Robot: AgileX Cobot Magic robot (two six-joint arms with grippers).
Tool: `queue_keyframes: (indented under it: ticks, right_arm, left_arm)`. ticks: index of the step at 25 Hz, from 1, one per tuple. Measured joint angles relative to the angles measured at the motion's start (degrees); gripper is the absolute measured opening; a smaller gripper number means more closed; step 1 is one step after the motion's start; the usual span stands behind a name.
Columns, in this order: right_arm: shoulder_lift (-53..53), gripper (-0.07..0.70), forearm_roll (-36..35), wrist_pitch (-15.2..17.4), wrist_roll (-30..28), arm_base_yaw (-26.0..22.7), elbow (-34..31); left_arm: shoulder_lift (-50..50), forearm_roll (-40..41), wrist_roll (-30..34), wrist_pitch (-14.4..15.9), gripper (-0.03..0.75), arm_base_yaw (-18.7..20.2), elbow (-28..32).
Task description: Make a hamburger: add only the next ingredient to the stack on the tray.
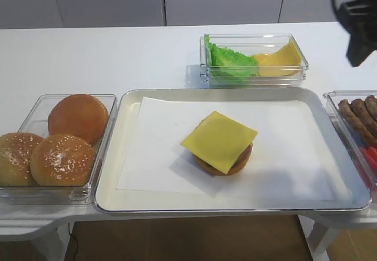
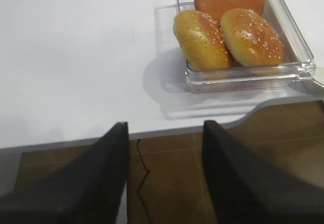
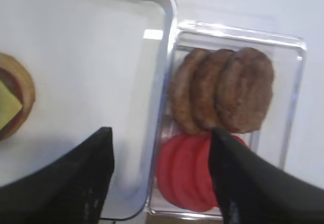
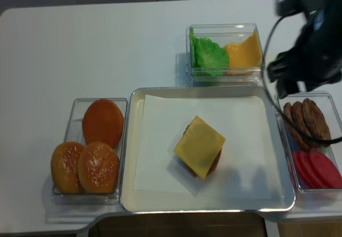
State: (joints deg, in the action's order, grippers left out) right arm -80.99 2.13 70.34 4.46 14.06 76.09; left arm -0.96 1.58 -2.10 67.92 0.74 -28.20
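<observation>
Squarely on the stack (image 1: 231,162) lies the yellow cheese slice (image 1: 219,141), turned cornerwise so its points overhang the brown patty and the bun half beneath. The stack sits a little left of centre on the silver tray (image 1: 112,172), on its white paper liner (image 1: 153,149).

The right tool (image 3: 161,173) hangs above the tray's right rim and the neighbouring clear bin (image 3: 291,107), its two dark fingers (image 3: 243,178) spread wide with nothing between them; it touches neither the cheese nor the stack. From the high views the right arm (image 4: 312,44) stands over the far right of the bench (image 1: 100,60), well apart from the stack. Below the tool, that bin holds overlapping brown patties (image 3: 223,90) at its far end and red tomato slices (image 3: 185,168) at its near end.

The left tool (image 2: 164,173) hovers past the near left edge of the bench, over the brown floor (image 2: 167,183), its fingers likewise parted and holding nothing. To the left of the tray, another clear bin (image 1: 35,111) carries three buns (image 1: 62,158), two of them seeded. Beyond the tray, a third bin (image 1: 253,37) holds green lettuce (image 1: 232,63) on its left and more yellow cheese (image 1: 281,58) on its right.
</observation>
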Motion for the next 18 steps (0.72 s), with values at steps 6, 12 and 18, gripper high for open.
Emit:
queue_keyframes:
  ticks: [6,12,18]
  right_arm:
    - [7.42,0.445,0.01,0.96,-1.88,-9.43,0.0]
    - [15.34,0.445,-2.67,1.57,-2.55,-10.27,0.0]
    - [22.56,0.445,-4.57,1.97,-3.08,-10.27,0.0]
  left_arm:
    - [0.0,0.0,0.0,0.0,0.349,0.0,0.0]
    - [0.0,0.0,0.0,0.0,0.349,0.0,0.0]
    - [0.0,0.0,0.0,0.0,0.349,0.0,0.0]
